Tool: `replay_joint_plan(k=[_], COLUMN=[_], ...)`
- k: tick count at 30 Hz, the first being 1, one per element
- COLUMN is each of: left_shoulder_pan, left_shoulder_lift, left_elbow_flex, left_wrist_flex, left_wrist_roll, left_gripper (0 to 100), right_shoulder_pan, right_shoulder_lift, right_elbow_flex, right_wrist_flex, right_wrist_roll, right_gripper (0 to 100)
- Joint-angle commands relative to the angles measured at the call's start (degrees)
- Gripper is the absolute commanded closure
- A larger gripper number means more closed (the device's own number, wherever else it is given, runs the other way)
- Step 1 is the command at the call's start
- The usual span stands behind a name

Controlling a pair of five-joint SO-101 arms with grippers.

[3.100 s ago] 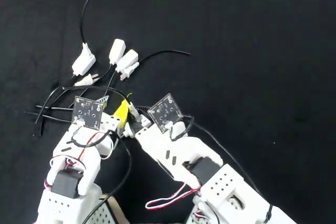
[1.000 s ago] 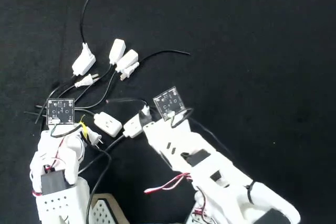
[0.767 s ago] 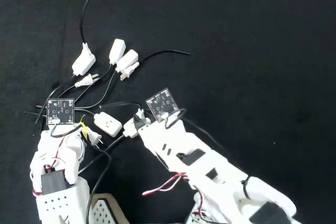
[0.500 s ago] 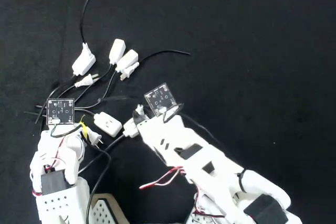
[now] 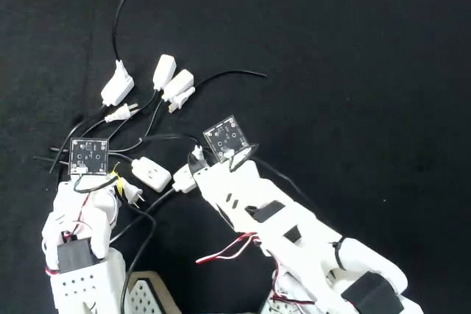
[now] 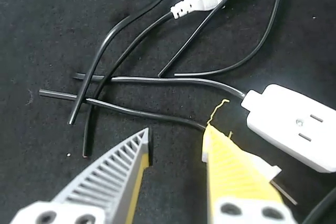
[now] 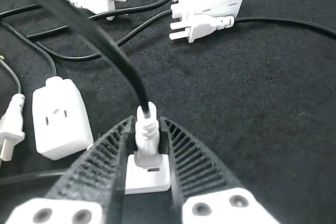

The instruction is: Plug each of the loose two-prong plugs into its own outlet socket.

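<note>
Right fingers (image 7: 197,163): closed on a white plug (image 7: 146,129), one finger on each side.
White plug: stands on a socket block (image 7: 148,177) (how deep its prongs sit, I cannot tell), with its black cord (image 7: 100,40) running off it.
Left fingers (image 6: 231,174): spread apart, gripping nothing, above black cords on the tabletop (image 6: 47,40).
Free socket (image 6: 296,124): just beside the yellow finger.
Loose plug (image 5: 131,193): near the free socket.
Farther out: a cluster of plugs and sockets (image 5: 180,81).

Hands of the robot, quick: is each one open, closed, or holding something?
Left hand: open, empty.
Right hand: closed on a white plug.
</note>
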Motion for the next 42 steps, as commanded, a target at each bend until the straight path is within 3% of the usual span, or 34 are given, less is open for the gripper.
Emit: replay_joint_plan(k=[1,12,20,31,38,42], left_shoulder_pan=[-0.4,-0.4,-0.4,-0.4,-0.4,-0.4], left_shoulder_lift=[-0.1,-0.1,-0.1,-0.1,-0.1,-0.1], left_elbow_flex=[1.2,1.2,1.2,1.2,1.2,1.2], left_wrist_flex=[-1.1,-1.3,-1.3,-1.1,-1.1,-1.1], left_wrist_roll=[-0.5,-0.6,-0.6,-0.6,-0.6,-0.6], left_gripper=[83,83,83,83,83,83], right_shoulder_pan=[0.8,1.0,0.9,-0.2,-2.1,-2.9], right_shoulder_lift=[0.5,-3.1,-11.0,0.0,0.6,0.2], right_elbow_flex=[-0.1,0.3,0.7,-4.3,-9.0,-9.5], right_wrist_flex=[0.2,4.0,12.5,13.0,23.2,23.7], right_wrist_roll=[0.3,0.4,0.4,0.3,0.0,0.2], right_gripper=[98.7,98.7,98.7,98.7,98.6,97.9])
